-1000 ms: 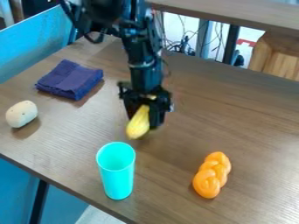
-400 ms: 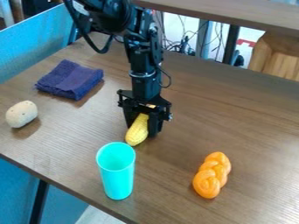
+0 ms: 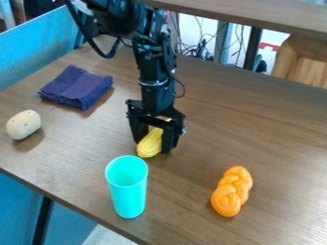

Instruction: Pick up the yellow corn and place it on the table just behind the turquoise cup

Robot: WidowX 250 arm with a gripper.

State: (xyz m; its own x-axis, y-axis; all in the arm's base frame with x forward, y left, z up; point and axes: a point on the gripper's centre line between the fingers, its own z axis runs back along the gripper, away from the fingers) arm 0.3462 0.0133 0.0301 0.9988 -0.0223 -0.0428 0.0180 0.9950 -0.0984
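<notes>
You have one corn cob (image 3: 150, 145), one cup (image 3: 128, 190), one braided bread loaf (image 3: 231, 191), one potato (image 3: 24, 125) and one folded cloth (image 3: 76, 87) on your one table (image 3: 268, 134), making five items on it.

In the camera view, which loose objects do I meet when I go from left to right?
Whitish oval object, folded purple cloth, tall turquoise cup, yellow corn cob, shiny orange braided object.

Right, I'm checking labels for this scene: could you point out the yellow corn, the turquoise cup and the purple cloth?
Yellow corn (image 3: 149, 145): camera view, on its wide lower end.
Turquoise cup (image 3: 129, 197): camera view, on its outer side.
Purple cloth (image 3: 77, 88): camera view, on its top.
</notes>
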